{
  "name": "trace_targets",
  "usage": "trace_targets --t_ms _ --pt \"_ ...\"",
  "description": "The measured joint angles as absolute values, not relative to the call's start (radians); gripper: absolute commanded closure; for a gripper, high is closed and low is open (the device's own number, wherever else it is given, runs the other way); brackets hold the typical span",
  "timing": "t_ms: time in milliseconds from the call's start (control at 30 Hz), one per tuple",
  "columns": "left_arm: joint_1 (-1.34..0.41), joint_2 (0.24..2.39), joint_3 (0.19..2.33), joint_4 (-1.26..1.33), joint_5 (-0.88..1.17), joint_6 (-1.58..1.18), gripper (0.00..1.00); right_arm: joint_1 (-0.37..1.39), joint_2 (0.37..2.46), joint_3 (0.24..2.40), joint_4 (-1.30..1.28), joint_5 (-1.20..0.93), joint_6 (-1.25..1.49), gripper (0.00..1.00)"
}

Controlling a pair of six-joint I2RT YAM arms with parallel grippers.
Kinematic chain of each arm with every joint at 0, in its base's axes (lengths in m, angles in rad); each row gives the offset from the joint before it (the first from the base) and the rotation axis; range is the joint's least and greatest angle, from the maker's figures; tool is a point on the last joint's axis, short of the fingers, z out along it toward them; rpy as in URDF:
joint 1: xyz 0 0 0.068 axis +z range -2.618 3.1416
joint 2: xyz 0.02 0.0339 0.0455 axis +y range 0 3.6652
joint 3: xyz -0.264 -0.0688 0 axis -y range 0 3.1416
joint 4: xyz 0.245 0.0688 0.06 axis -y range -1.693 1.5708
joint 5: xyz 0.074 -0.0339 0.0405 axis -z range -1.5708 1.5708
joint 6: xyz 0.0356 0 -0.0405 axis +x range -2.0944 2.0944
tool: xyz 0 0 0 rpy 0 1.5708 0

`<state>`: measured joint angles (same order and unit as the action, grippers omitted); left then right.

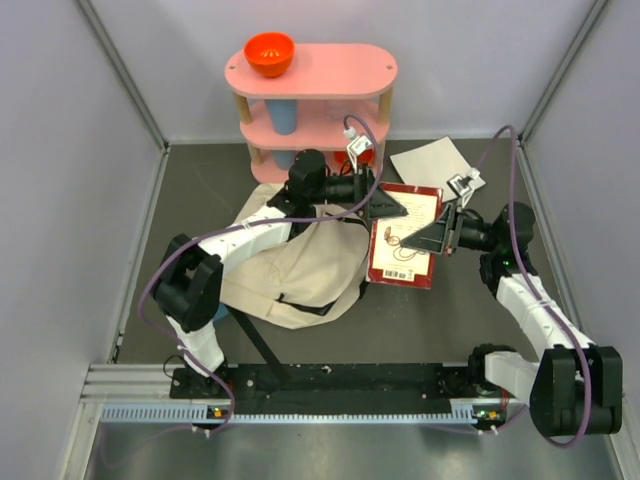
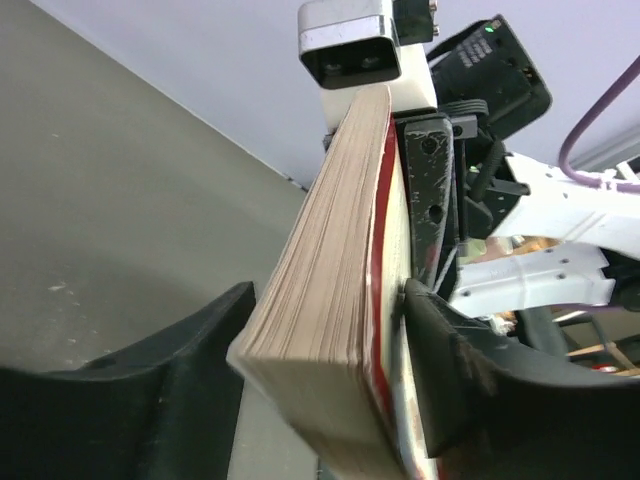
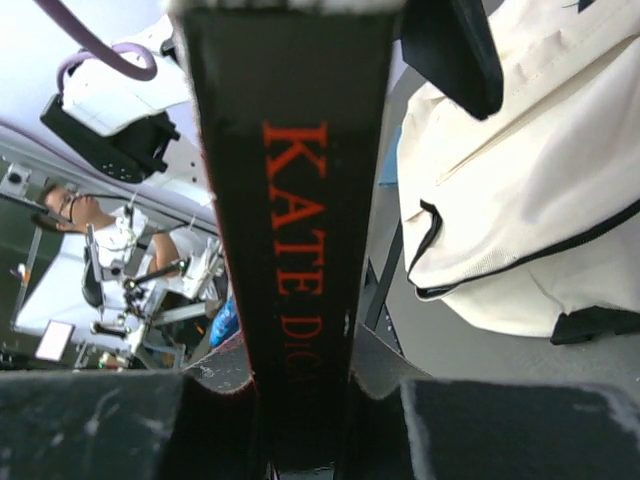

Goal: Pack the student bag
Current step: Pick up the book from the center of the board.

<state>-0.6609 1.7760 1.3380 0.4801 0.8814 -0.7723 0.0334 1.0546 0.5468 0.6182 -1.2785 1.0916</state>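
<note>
From above, the bag is lying slumped on the dark worktop, left of centre and in front of a pink shelf. The shelf is carrying an orange bowl on top and a blue cup one level down. A red book is hanging above the bag's right edge. The left hand is meeting its upper left corner and the right hand is gripping its right side. A white sheet is lying behind them.

At the left wrist, the book is standing on edge between the left hand's fingers, which are standing wide. One finger is pressing the red cover and the other is sitting just beside the pages. Whether they are clamping it I cannot tell.

At the right wrist, the book's black spine with red lettering is running up from the right hand, which is closing narrowly on it. The bag is lying below on the right, its dark zip showing.
</note>
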Motion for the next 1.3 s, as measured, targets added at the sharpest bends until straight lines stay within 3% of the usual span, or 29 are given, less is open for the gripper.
trace_targets --t_ms 67,100,133,333,367,467,833,1033,1300 --pt "-0.661 1.776 1.338 0.492 0.893 -0.78 0.7 0.049 1.073 0.591 0.547 -1.289 1.022 1.0" --pt "-0.661 1.776 1.338 0.499 0.902 -0.785 0.92 0.052 1.082 0.609 0.507 -1.289 0.985 1.0" --pt "-0.66 1.775 1.338 0.509 0.909 -0.791 1.0 0.053 1.09 0.625 0.472 -1.287 0.952 0.96" --pt "-0.65 1.765 1.32 0.495 0.882 -0.773 1.0 0.06 1.118 0.672 0.271 -1.228 0.798 0.44" --pt "-0.645 1.756 1.303 0.482 0.862 -0.764 1.0 0.062 1.118 0.681 0.227 -1.19 0.774 0.29" --pt "-0.62 1.701 1.227 0.43 0.776 -0.753 1.0 0.063 1.106 0.686 0.131 -1.052 0.742 0.08" --pt "-0.493 1.306 0.94 0.413 0.382 -0.836 1.0 0.118 0.839 0.431 0.263 -0.713 0.969 0.01" --pt "-0.5 1.293 0.859 0.559 0.323 -0.951 1.0 0.35 0.837 0.351 0.434 -0.499 1.094 0.01" --pt "-0.501 1.301 0.789 0.598 0.278 -1.034 1.0 0.458 0.878 0.326 0.655 -0.347 1.156 0.01"
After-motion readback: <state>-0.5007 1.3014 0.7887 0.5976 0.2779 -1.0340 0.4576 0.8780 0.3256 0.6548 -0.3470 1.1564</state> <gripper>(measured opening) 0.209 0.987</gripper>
